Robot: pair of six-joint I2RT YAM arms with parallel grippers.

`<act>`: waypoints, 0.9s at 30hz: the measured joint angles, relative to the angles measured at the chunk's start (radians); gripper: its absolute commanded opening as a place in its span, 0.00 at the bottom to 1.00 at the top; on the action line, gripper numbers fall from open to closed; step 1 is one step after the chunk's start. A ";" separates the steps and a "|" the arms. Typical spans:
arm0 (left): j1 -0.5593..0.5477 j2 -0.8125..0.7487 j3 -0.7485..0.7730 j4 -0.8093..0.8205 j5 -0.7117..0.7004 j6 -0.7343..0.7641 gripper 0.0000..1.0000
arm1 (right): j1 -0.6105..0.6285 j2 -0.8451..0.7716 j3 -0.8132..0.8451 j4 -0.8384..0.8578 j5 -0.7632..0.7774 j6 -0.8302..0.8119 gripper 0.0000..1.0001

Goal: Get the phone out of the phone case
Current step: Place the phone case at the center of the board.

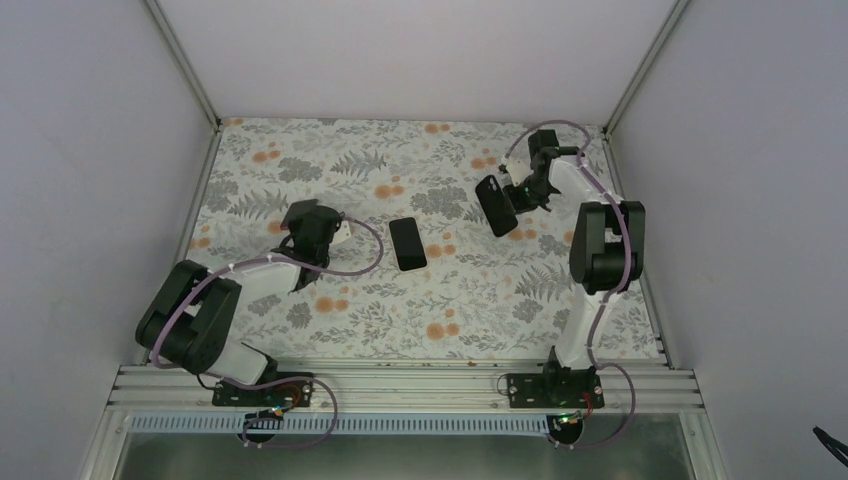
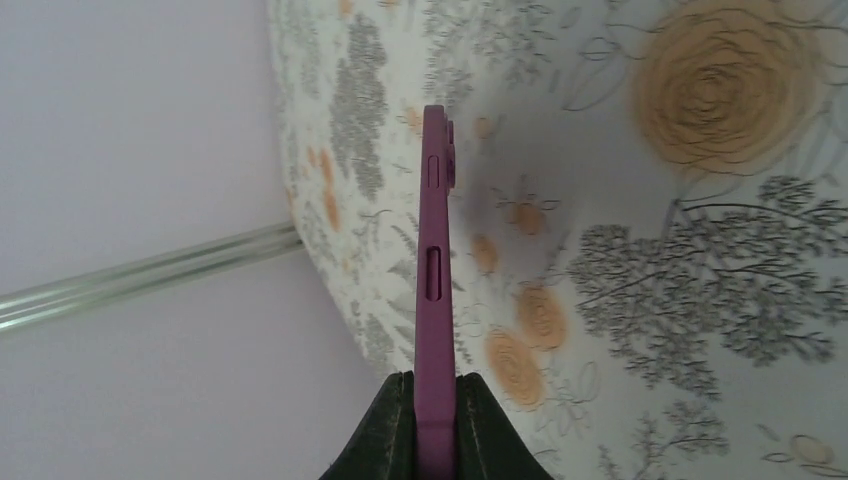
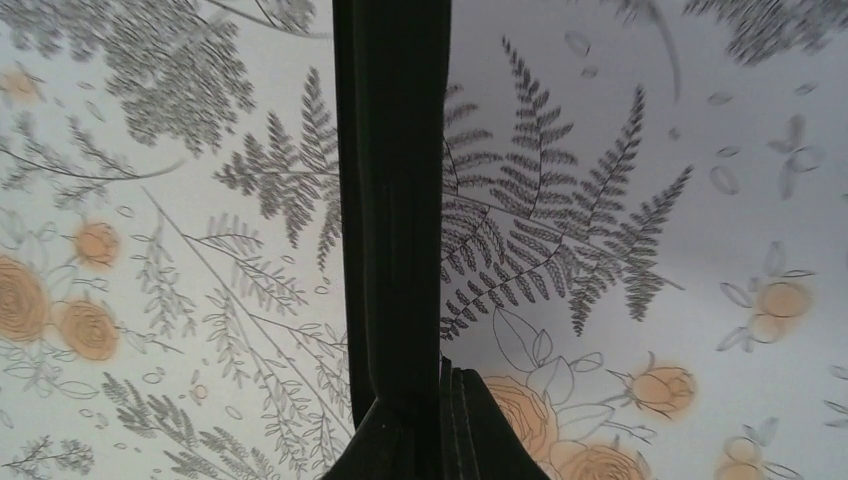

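Mauve-pink in the left wrist view, the phone stands edge-on, clamped by its near end between the closed jaws of the left gripper. Its long axis runs straight out from the fingers, with the side buttons facing the camera. Well apart, toward the far right of the table, the right gripper is pinched on one long side of a black shell, judged to be the phone case, which lies crosswise to its jaws. From above that shell shows only black, so the case looks empty and the separation done. A second black slab lies flat between the arms; it looks like another phone, screen up.
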 measured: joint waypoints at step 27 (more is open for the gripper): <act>-0.059 -0.103 0.506 -0.745 0.516 -0.321 0.93 | 0.067 -0.164 -0.043 -0.023 0.229 -0.059 0.71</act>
